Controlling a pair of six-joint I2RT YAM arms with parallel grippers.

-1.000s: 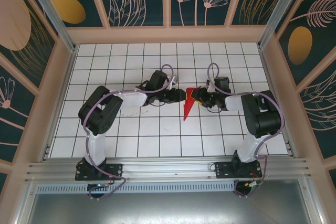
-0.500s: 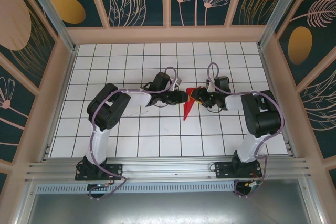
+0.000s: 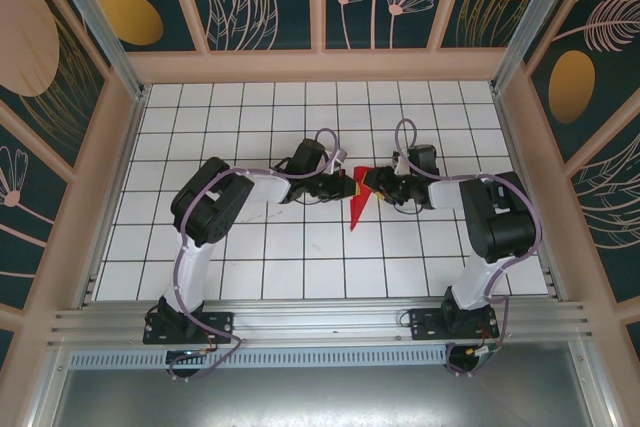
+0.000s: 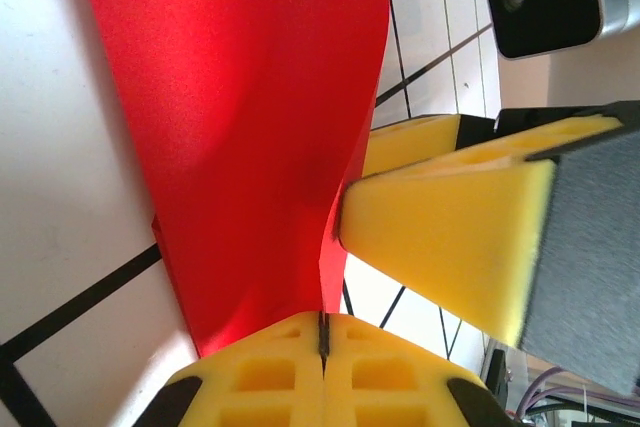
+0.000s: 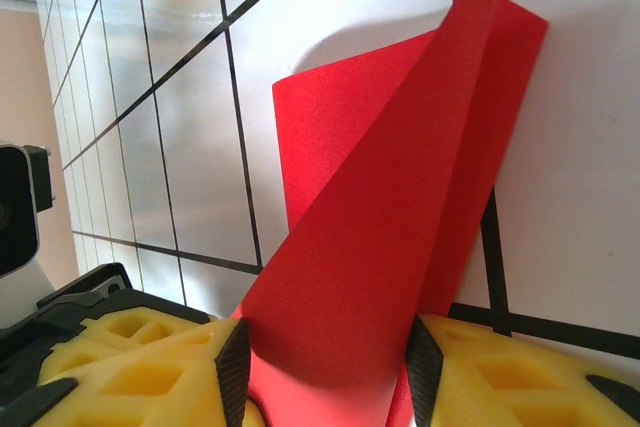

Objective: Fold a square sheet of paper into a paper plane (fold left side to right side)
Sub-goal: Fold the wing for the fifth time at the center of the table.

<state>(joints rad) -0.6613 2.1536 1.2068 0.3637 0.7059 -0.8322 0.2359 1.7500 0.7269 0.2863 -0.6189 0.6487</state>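
Note:
The red paper plane is a narrow folded dart on the white grid, its tip pointing toward the near edge. My left gripper meets its upper end from the left. In the left wrist view its yellow fingers are pressed together, my left gripper shut on an edge of the curling red paper. My right gripper faces it from the right, one of its yellow fingers against the paper. In the right wrist view my right gripper stands open, with a raised flap of the paper plane between its jaws.
The white tiled table is ringed by tan frame posts and patterned walls. An aluminium rail runs along the near edge by the arm bases. The left arm's wrist camera sits close to my right fingers.
My left gripper has closed onto the paper's edge, and the left arm's elbow has swung right. The right jaws have widened slightly. The paper has stayed in place.

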